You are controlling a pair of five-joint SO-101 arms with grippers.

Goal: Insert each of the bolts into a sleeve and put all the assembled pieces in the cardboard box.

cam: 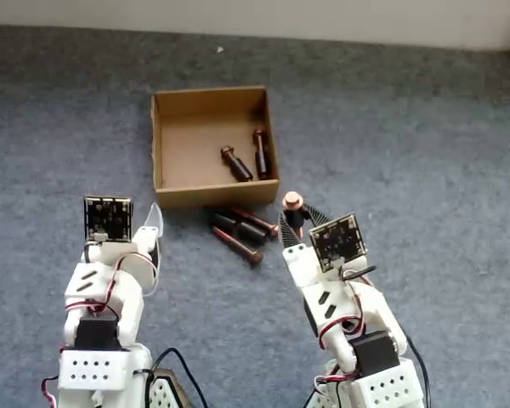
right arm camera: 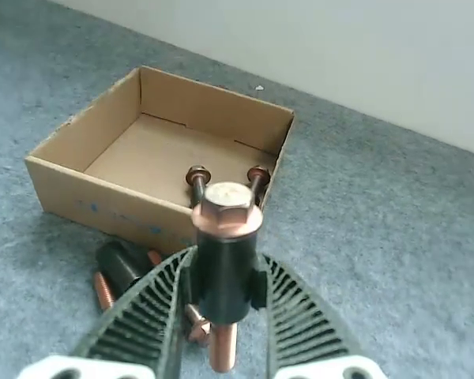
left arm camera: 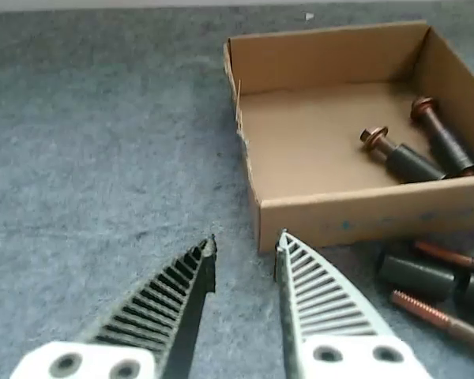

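Note:
My right gripper [right arm camera: 221, 296] is shut on an assembled piece [right arm camera: 223, 253], a copper bolt standing upright in a black sleeve, held near the box's front right corner [cam: 293, 212]. The cardboard box [cam: 166, 149] holds two assembled pieces [cam: 236, 164] [cam: 261, 151] at its right side. On the carpet just in front of the box lie loose black sleeves [cam: 238, 225] and copper bolts [cam: 236, 246]. My left gripper [left arm camera: 245, 264] is open and empty, hovering by the box's front left corner [cam: 153, 223], left of the loose parts [left arm camera: 426, 276].
Grey carpet [cam: 408, 127] covers the whole work area, with open room to the left and right of the box. A pale wall [right arm camera: 340, 47] runs behind the box.

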